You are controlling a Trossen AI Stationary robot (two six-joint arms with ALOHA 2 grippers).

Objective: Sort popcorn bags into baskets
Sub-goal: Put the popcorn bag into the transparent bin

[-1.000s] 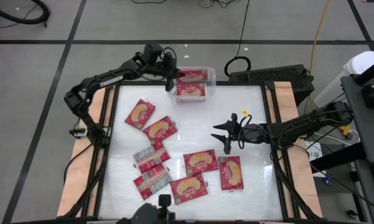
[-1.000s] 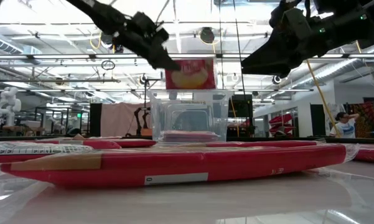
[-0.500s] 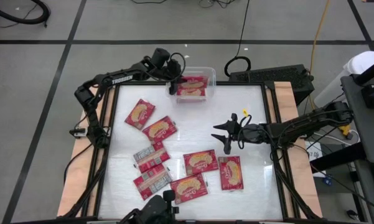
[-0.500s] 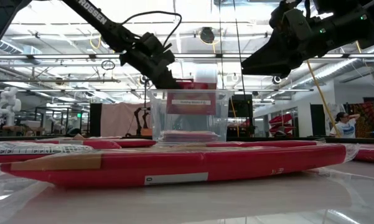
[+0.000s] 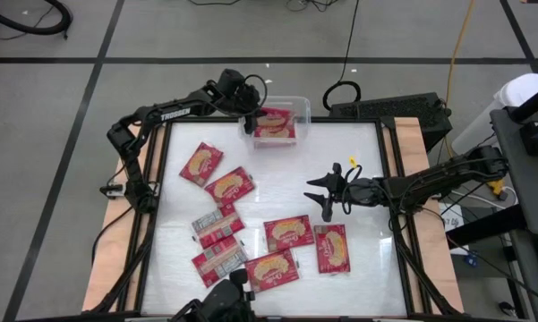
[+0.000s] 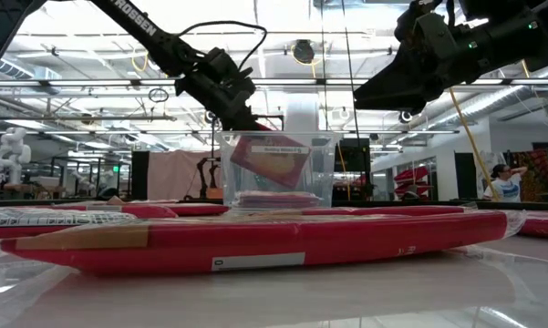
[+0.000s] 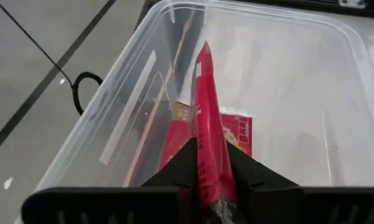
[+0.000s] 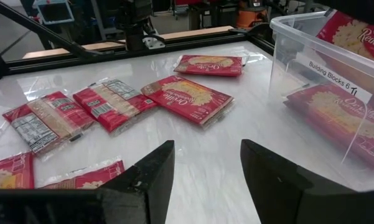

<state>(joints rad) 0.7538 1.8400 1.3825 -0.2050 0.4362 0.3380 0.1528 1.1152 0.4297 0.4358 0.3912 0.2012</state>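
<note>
From above, the clear bin (image 5: 277, 121) is seen at the far edge of the white table (image 5: 367, 170), slightly left of its middle. The left gripper (image 5: 248, 112) is held over the bin's left rim, its fingers pinched narrowly on a red popcorn bag (image 5: 273, 117) tilted inside the bin; a second bag (image 5: 276, 132) lies flat on the bin's floor. The right gripper (image 5: 327, 199) hangs over open tabletop right of centre, its fingers spread and nothing between them. Seven loose bags are counted on the table: two on the left half (image 5: 200, 163) (image 5: 230, 184), two face-down (image 5: 217, 224) (image 5: 219, 260), and three along the near side (image 5: 271, 269) (image 5: 289, 233) (image 5: 332, 248). The stretch between the bin and the right gripper is bare.

At table height, the held bag (image 6: 272, 160) is seen slanted inside the bin (image 6: 324, 169), above the flat one, with the left gripper (image 6: 242, 109) at the rim. One loose bag (image 6: 255, 241) fills the foreground.

Past the left wrist, the gripped bag (image 7: 208, 124) is seen edge-on between the fingers (image 7: 180, 167), well within the bin walls (image 7: 112, 124), with another bag (image 7: 236, 134) below.

Past the right wrist, the fingers (image 8: 143, 177) stand apart; six loose bags are seen on the table and the bin (image 8: 286, 50) stands at one side, two bags in it.
</note>
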